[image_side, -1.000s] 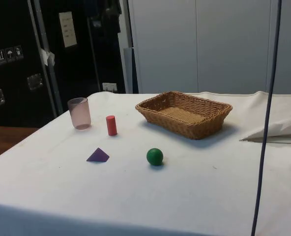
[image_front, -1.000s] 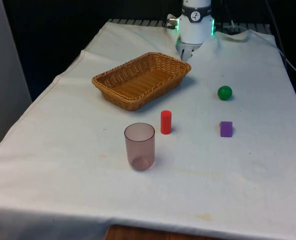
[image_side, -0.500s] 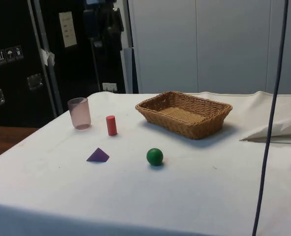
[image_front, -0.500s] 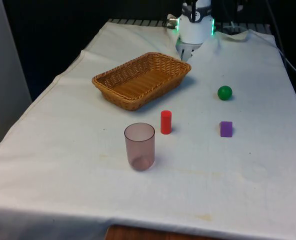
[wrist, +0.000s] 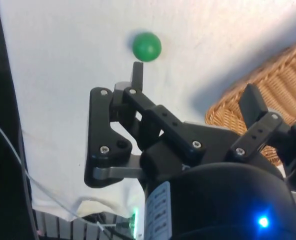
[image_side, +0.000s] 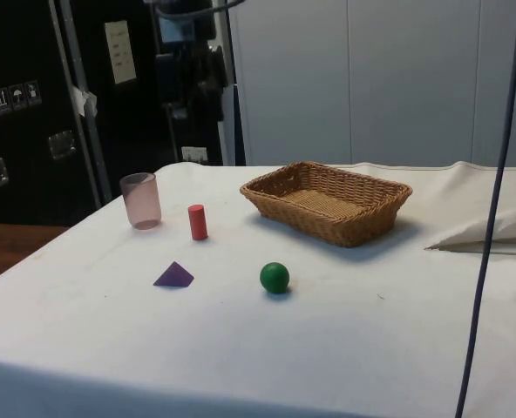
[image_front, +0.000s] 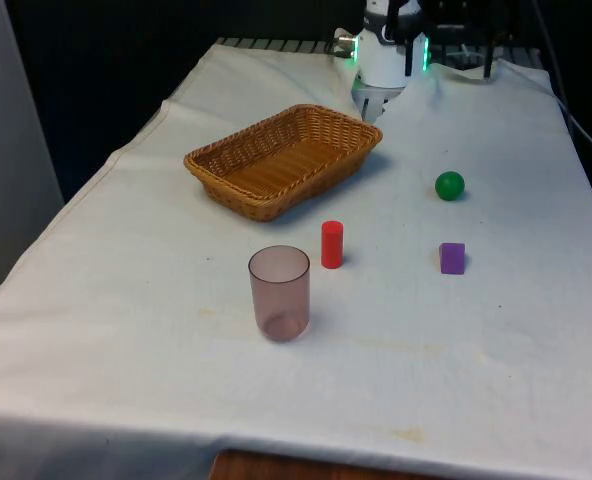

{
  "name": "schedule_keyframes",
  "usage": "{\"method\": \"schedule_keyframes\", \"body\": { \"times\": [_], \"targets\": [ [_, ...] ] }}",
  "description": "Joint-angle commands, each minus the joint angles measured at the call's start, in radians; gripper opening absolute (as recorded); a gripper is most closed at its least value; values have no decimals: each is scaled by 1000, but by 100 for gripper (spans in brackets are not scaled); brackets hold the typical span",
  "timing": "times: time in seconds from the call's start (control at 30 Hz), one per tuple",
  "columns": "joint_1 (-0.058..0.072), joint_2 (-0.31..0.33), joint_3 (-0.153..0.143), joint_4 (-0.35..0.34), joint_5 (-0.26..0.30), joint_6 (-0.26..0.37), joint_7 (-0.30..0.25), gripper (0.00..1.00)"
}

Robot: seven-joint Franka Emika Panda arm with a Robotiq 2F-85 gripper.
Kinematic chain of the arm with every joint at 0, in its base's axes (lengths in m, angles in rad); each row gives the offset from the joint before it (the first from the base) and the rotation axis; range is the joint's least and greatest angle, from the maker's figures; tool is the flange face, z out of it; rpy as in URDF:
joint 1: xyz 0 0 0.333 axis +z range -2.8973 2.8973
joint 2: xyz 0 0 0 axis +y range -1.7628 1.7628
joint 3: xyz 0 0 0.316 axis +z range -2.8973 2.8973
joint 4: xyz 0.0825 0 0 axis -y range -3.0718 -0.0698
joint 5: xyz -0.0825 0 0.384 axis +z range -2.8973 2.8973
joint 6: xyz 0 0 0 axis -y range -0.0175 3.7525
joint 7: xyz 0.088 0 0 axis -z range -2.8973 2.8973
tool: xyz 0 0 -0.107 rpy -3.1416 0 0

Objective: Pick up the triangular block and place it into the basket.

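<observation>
A: Gripper (wrist: 193, 92), condition?
B: Fingers spread wide apart, nothing between them. Both fingertips hang high above the table, clear of the green ball (wrist: 147, 46) and the wicker basket (wrist: 268, 80).

A: Triangular block (image_side: 173, 275), location?
B: Purple, lying flat on the white cloth (image_front: 156, 330), well apart from the fingers and untouched. In the side view it is near the green ball (image_side: 274, 277), and the basket (image_side: 327, 201) stands farther back.

A: Other items?
B: Red cylinder (image_front: 332, 244), upright, just beside a translucent pink cup (image_front: 279, 293), also upright. Both well clear of the fingers, between basket (image_front: 282, 159) and the table's near edge.
</observation>
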Motion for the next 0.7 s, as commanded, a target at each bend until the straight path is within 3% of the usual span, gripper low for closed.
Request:
{"method": "schedule_keyframes", "body": {
  "times": [0.0,0.43,0.67],
  "targets": [
    [4,13,4,0,0,18,14,100],
    [2,146,48,74,9,77,59,100],
    [2,194,52,96,2,114,73,100]
  ]
}}
